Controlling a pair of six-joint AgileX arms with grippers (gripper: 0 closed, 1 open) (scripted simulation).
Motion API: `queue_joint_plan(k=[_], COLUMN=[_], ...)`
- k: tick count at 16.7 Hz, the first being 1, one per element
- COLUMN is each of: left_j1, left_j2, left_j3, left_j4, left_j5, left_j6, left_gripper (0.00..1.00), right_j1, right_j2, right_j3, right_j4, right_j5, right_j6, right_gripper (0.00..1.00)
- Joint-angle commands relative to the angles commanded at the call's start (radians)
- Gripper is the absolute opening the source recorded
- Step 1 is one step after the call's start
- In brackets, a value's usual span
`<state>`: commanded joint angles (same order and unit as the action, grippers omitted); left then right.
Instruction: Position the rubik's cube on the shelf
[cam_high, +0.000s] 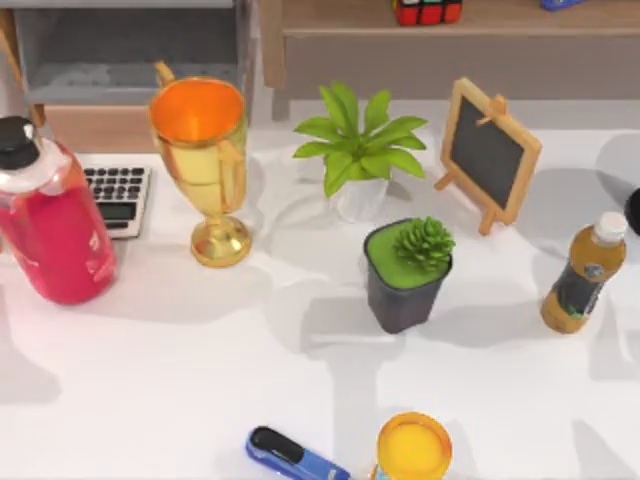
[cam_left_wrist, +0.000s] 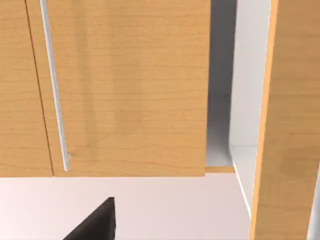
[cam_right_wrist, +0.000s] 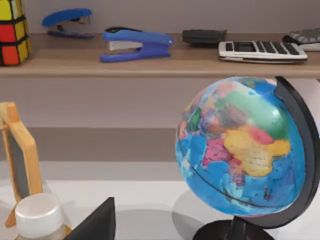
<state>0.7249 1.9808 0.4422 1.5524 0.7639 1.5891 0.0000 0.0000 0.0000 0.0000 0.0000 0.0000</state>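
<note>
Small rubik's cube (cam_high: 427, 11) of red, green and yellow squares with black grid lines sits on the long light-brown wooden shelf (cam_high: 340, 18), at the back of the tabletop (cam_high: 200, 380), right of centre. Resting free, no tool touching it. In the right wrist view same cube (cam_right_wrist: 12, 31) stands at one end of the shelf board (cam_right_wrist: 150, 62), with a small blue stapler (cam_right_wrist: 66, 22) near it, then a larger blue stapler (cam_right_wrist: 135, 44), a dark flat object (cam_right_wrist: 204, 36) and a white calculator (cam_right_wrist: 262, 51) further along the board.

Below the shelf on the tabletop: leafy green plant in a white pot (cam_high: 357, 150), small wooden-framed chalkboard easel (cam_high: 488, 153), dark square pot with a green succulent (cam_high: 408, 272), amber bottle with white cap (cam_high: 583, 272). Left side: gold trophy cup with orange inside (cam_high: 203, 160), red bottle with black cap (cam_high: 48, 215), grey calculator (cam_high: 118, 195). Front edge: blue stapler (cam_high: 295, 458), yellow-topped cup (cam_high: 413, 447). Multicoloured globe on black stand (cam_right_wrist: 245, 150) close to the right wrist camera.

Left wrist view faces a light wood cabinet door with a silver bar handle (cam_left_wrist: 54, 85).

Tool state for both arms: cannot tell.
</note>
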Motion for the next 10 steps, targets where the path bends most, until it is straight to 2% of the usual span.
queue_joint_plan(k=[7, 10], left_j1=[-0.008, -0.042], left_j2=[0.01, 0.029], left_j3=[0.001, 0.043], left_j4=[-0.013, -0.04], left_j5=[-0.005, -0.038], left_j6=[0.001, 0.001], left_gripper=[1.0, 1.0], right_j1=[0.0, 0.0], right_j2=[0.0, 0.0], right_j3=[0.0, 0.0], right_j4=[0.0, 0.0], right_j5=[0.0, 0.0], right_j6=[0.0, 0.0], right_gripper=[1.0, 1.0])
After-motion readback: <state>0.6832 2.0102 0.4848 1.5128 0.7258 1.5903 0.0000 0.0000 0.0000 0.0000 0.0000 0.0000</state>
